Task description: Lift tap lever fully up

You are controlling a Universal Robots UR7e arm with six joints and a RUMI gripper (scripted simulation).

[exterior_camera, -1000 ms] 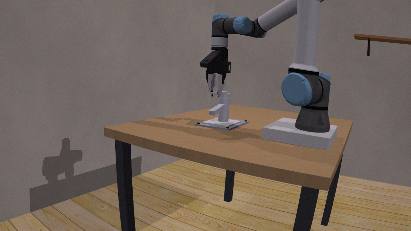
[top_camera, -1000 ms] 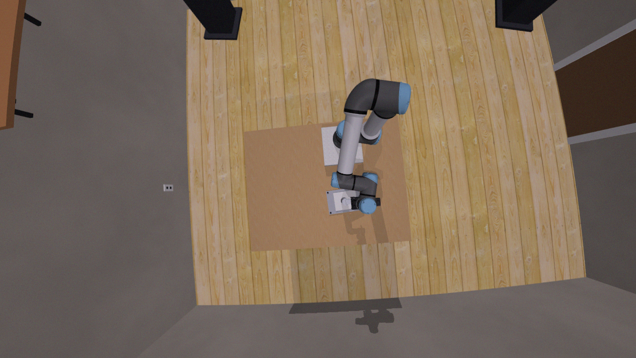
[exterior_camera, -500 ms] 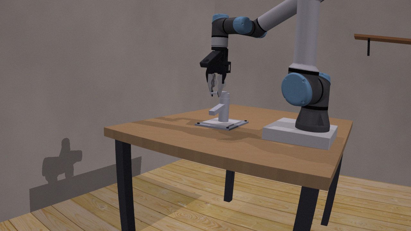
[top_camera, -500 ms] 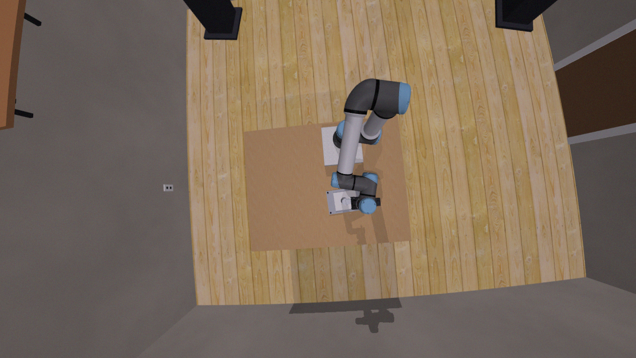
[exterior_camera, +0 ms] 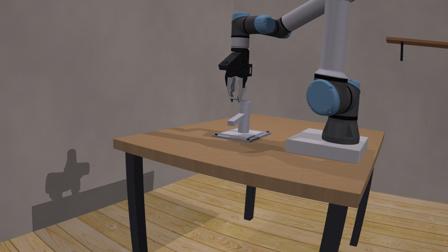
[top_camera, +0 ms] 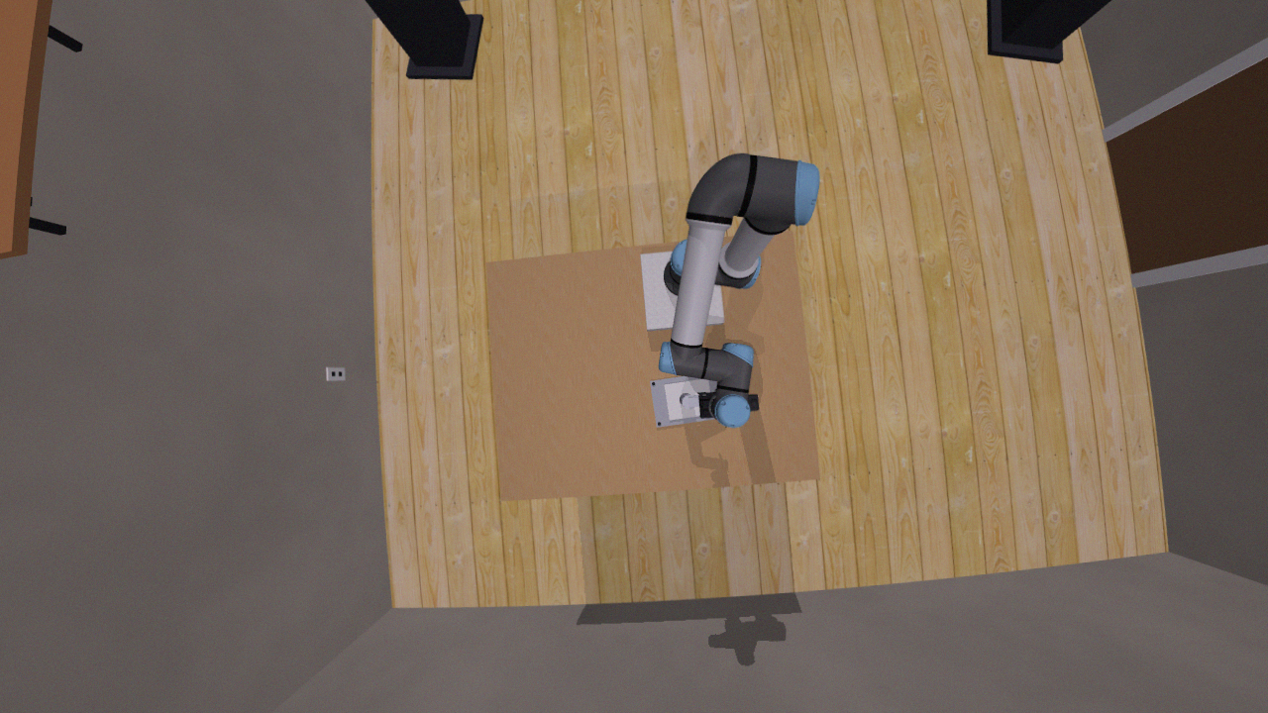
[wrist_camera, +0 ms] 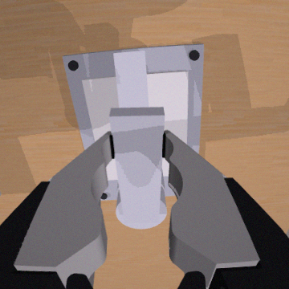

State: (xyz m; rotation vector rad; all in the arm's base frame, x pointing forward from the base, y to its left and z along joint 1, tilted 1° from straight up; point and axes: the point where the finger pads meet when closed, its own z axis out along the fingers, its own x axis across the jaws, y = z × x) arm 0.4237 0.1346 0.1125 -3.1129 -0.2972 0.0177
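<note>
A pale grey tap [exterior_camera: 243, 116] stands upright on a grey base plate [exterior_camera: 242, 134] on the wooden table. It also shows from above in the top view [top_camera: 685, 401]. Its spout [exterior_camera: 235, 119] points sideways, away from the arm's base. My gripper [exterior_camera: 237, 98] hangs straight down over the top of the tap. In the wrist view my two grey fingers are shut on the sides of the tap's flat lever [wrist_camera: 137, 132]. The round tap body [wrist_camera: 140, 201] shows below the lever, and the spout [wrist_camera: 130, 76] runs over the plate [wrist_camera: 134, 108] beyond it.
The arm's white mounting block [exterior_camera: 326, 144] sits on the same table, right of the tap. The table edges [exterior_camera: 219, 162] lie a short way in front of and left of the plate. A wall shelf [exterior_camera: 416, 42] hangs at the far right.
</note>
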